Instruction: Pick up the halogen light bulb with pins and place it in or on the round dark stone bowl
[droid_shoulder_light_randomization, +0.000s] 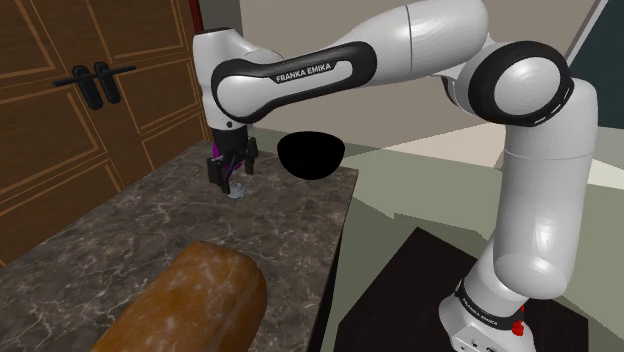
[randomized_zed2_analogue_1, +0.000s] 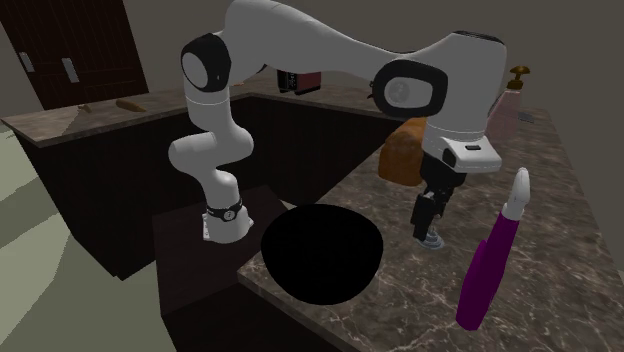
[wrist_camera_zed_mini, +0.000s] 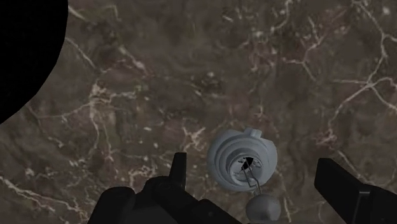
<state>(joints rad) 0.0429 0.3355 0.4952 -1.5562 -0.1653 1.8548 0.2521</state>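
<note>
The halogen bulb (wrist_camera_zed_mini: 243, 159) is pale grey and ribbed, and it lies on the dark marble counter (wrist_camera_zed_mini: 191, 83) with its pin end by a small round base. My black gripper (wrist_camera_zed_mini: 254, 168) hangs just above it, open. The fingers (wrist_camera_zed_mini: 180, 167) stand on either side of the bulb and do not touch it. In the shoulder view the gripper (droid_shoulder_light_randomization: 232, 180) points down at the bulb (droid_shoulder_light_randomization: 237, 192). The round black bowl (droid_shoulder_light_randomization: 311, 155) sits at the counter's edge, a little to that view's right. In the second exterior view the bowl (randomized_zed2_analogue_1: 322, 252) is left of the gripper (randomized_zed2_analogue_1: 428, 225) and the bulb (randomized_zed2_analogue_1: 431, 241).
A brown bread loaf (droid_shoulder_light_randomization: 190, 300) lies at the near end of the counter. A purple and white bottle (randomized_zed2_analogue_1: 495, 255) stands to the right of the bulb in the second exterior view. Wooden doors (droid_shoulder_light_randomization: 90, 90) back the counter. The counter edge (droid_shoulder_light_randomization: 340, 230) drops toward the stand (droid_shoulder_light_randomization: 480, 310).
</note>
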